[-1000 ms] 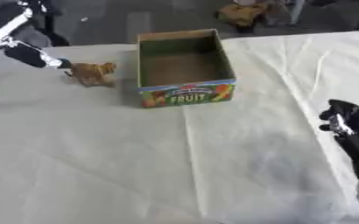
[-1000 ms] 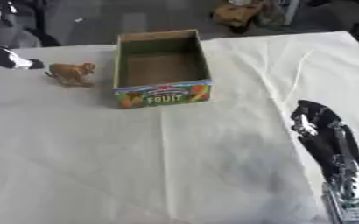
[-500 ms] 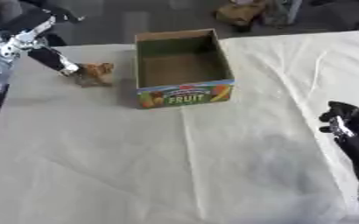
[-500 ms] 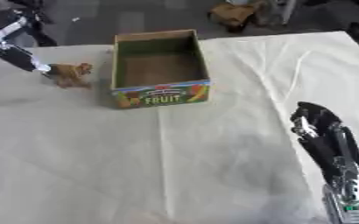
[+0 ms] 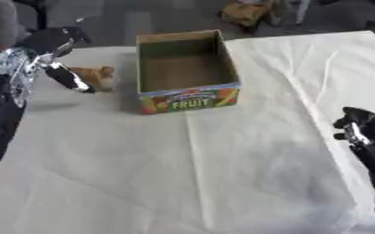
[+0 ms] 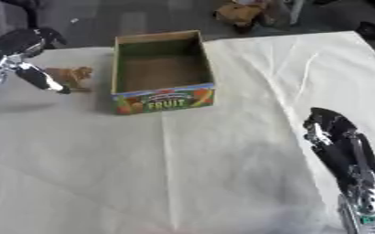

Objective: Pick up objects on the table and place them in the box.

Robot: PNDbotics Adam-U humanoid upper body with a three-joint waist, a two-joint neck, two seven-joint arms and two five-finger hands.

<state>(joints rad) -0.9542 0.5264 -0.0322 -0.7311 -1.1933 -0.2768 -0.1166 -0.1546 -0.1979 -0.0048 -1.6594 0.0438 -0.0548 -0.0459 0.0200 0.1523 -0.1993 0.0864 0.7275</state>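
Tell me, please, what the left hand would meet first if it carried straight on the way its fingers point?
Probably the small brown toy animal: the left hand's outstretched finger points right at it, though depth is unclear.

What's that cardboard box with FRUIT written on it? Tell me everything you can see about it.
The box is an open-topped cardboard carton, green inside with a brown floor, and looks empty. Its front panel is printed with colourful fruit pictures and the word FRUIT. It stands upright on the white cloth, toward the far middle of the table. A small brown toy animal stands just to its left, apart from it. Neither hand touches it.
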